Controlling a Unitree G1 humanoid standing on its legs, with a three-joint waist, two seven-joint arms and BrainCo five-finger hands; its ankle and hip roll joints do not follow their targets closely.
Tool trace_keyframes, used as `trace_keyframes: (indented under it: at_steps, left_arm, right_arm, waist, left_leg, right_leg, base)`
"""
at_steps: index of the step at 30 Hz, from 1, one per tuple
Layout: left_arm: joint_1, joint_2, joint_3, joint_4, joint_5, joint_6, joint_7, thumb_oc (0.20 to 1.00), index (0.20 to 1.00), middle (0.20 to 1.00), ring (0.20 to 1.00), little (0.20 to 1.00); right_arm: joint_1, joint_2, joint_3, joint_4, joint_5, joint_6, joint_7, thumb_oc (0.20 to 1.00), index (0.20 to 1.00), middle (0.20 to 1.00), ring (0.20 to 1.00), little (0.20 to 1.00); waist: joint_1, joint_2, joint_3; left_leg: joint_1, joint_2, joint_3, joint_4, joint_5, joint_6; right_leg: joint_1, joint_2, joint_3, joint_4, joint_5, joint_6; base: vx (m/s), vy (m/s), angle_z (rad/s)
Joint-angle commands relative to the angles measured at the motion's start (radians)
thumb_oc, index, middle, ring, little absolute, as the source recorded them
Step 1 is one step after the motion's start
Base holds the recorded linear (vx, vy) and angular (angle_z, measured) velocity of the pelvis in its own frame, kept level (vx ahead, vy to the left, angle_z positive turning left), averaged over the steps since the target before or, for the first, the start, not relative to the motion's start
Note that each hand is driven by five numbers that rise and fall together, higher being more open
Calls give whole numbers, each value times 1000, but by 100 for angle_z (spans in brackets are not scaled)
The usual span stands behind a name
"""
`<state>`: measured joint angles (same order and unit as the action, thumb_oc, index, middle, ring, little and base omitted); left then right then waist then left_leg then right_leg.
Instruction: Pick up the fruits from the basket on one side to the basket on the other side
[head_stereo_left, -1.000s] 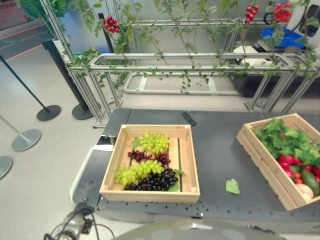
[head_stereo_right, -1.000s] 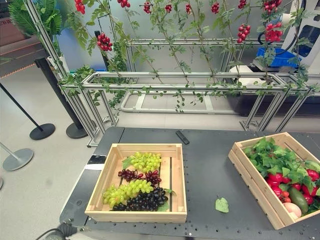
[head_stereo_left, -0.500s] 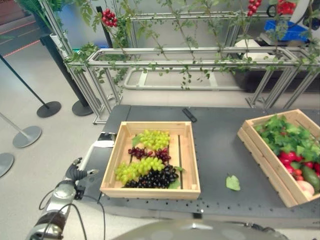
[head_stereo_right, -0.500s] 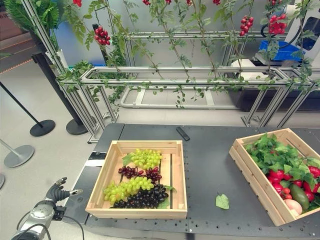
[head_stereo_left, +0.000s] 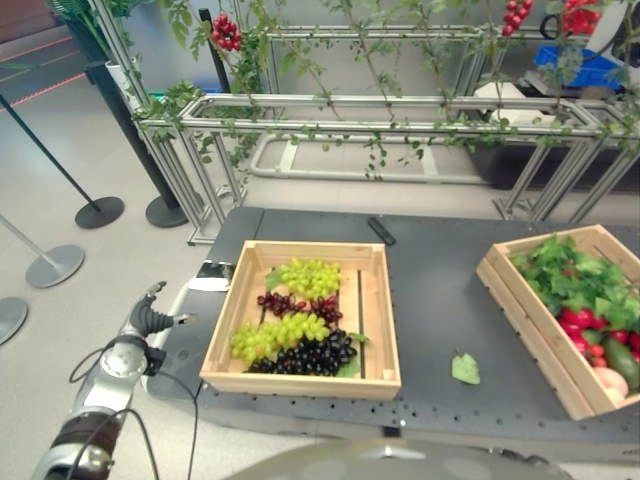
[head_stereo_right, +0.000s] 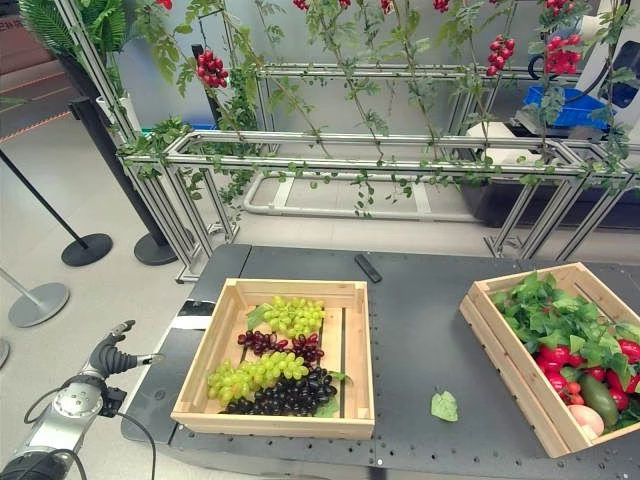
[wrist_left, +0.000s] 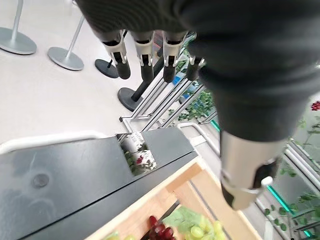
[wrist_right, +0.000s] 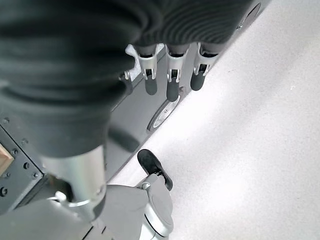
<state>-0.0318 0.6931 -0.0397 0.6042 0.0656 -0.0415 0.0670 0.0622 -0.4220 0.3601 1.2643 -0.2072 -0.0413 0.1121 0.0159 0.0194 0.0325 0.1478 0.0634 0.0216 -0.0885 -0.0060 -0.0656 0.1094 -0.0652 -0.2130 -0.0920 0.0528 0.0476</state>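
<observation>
A wooden crate (head_stereo_left: 300, 385) on the left of the dark table holds two green grape bunches (head_stereo_left: 308, 278), a dark red bunch (head_stereo_left: 290, 305) and a black bunch (head_stereo_left: 312, 358). At the table's right edge a second wooden crate (head_stereo_left: 522, 300) holds green leaves (head_stereo_left: 575, 272), red fruits (head_stereo_left: 578, 322) and a peach (head_stereo_left: 608, 380). My left hand (head_stereo_left: 148, 320) hovers off the table's left side, level with the grape crate and apart from it, with relaxed fingers (wrist_left: 145, 57) holding nothing. My right hand (wrist_right: 170, 75) hangs open beside the table over the floor.
A loose leaf (head_stereo_left: 465, 368) lies on the table between the crates. A black remote (head_stereo_left: 380, 231) sits behind the grape crate and a small card (head_stereo_left: 208, 272) at the table's left edge. An aluminium frame with vines (head_stereo_left: 400, 110) stands behind; stanchion bases (head_stereo_left: 100, 212) are on the floor at left.
My left arm has come up into view at the table's left side and risen a little further. The camera has shifted slightly; the crates and fruit have stayed put.
</observation>
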Motion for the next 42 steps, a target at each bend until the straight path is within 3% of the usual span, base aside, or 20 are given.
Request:
trace_keyframes:
  at_steps: [1,9,10,11,12,13,14,15,16,18,20,23,42]
  left_arm:
    - [-127,98,3,-40,57,-28,13,1000,1000,1000,1000,1000]
    - [-215,161,-61,-115,81,-34,2,1000,1000,1000,1000,1000]
    - [-211,181,-55,-145,75,-37,1,1000,1000,1000,1000,1000]
    - [-211,180,-55,-145,75,-37,1,1000,1000,1000,1000,1000]
    - [-205,205,-55,-164,70,-42,0,1000,1000,1000,1000,1000]
    - [-205,203,-56,-164,70,-42,-1,1000,1000,1000,1000,1000]
    - [-193,219,-58,-172,74,-46,-1,1000,1000,1000,1000,1000]
    - [-194,217,-59,-173,74,-46,-2,1000,1000,1000,1000,1000]
    - [-180,226,-62,-201,95,-47,-4,1000,1000,1000,1000,1000]
    - [-162,235,-56,-216,108,-49,-4,1000,1000,1000,1000,1000]
    - [-161,234,-55,-218,109,-48,-5,1000,1000,1000,1000,1000]
    - [-135,255,-53,-257,115,-46,-32,1000,1000,1000,1000,1000]
    - [-137,313,-113,-292,163,-60,-109,1000,1000,1000,1000,1000]
  right_arm:
    - [-38,9,35,23,-32,11,6,1000,1000,1000,1000,1000]
    - [-58,-35,59,-87,-38,4,1,1000,1000,1000,1000,1000]
    - [-68,-100,32,-249,-4,-12,1,1000,1000,1000,1000,1000]
    - [-65,-104,30,-256,-4,-8,4,1000,1000,1000,1000,1000]
    - [-62,-183,-19,-432,46,-21,9,1000,1000,1000,1000,1000]
    - [-57,-187,-23,-440,47,-16,12,1000,1000,1000,1000,1000]
    - [-60,-265,-95,-584,106,-31,10,1000,1000,1000,1000,1000]
    - [-54,-269,-100,-593,107,-26,13,1000,1000,1000,1000,1000]
    - [-67,-332,-156,-677,158,-46,4,1000,1000,1000,1000,1000]
    - [-73,-376,-233,-782,239,-60,-2,1000,1000,1000,1000,1000]
    - [-68,-378,-238,-789,241,-57,-1,1000,1000,1000,1000,1000]
    - [-69,-454,-306,-963,271,-80,16,1000,1000,1000,1000,1000]
    - [-99,-461,-313,-1050,220,-108,-10,1000,1000,1000,1000,1000]
  waist:
    - [-9,-53,-6]
    - [-17,-48,33]
    - [-24,-47,50]
    - [-23,-45,50]
    - [-31,-43,64]
    - [-30,-41,64]
    - [-38,-42,69]
    - [-36,-40,69]
    - [-40,-39,69]
    - [-44,-38,67]
    - [-43,-36,67]
    - [-47,-35,62]
    - [-46,-25,74]
  left_leg:
    - [-20,-53,12,1,-9,20]
    - [-32,-55,10,1,-5,22]
    - [-37,-55,14,1,-1,24]
    - [-36,-55,14,1,-1,24]
    - [-40,-55,18,1,1,24]
    - [-40,-55,18,1,0,24]
    - [-41,-55,24,1,0,25]
    - [-40,-55,25,1,-1,26]
    - [-36,-55,32,1,-3,27]
    - [-28,-55,38,1,-7,27]
    - [-27,-55,39,1,-8,27]
    - [-9,-54,44,1,-16,27]
    - [-2,-54,37,1,-16,28]
  right_leg:
    - [12,-39,52,8,3,71]
    - [-5,-39,57,13,8,72]
    - [-15,-39,63,16,11,73]
    - [-15,-38,63,17,11,73]
    - [-24,-39,69,19,13,75]
    - [-24,-39,69,20,13,75]
    - [-27,-39,76,21,13,77]
    - [-27,-39,77,22,13,77]
    - [-26,-40,82,21,14,78]
    - [-22,-39,86,20,14,79]
    - [-21,-39,86,20,14,79]
    - [-8,-37,94,16,11,78]
    - [3,-36,87,16,6,76]
  base:
    - [0,0,0]
    - [-25,5,-1]
    - [-31,10,-6]
    - [-60,25,-9]
    - [-31,16,-6]
    - [-28,27,-9]
    - [1,12,-7]
    - [19,18,-7]
    - [0,0,0]
    - [19,7,-1]
    - [27,6,-5]
    - [32,2,-9]
    - [1,0,0]
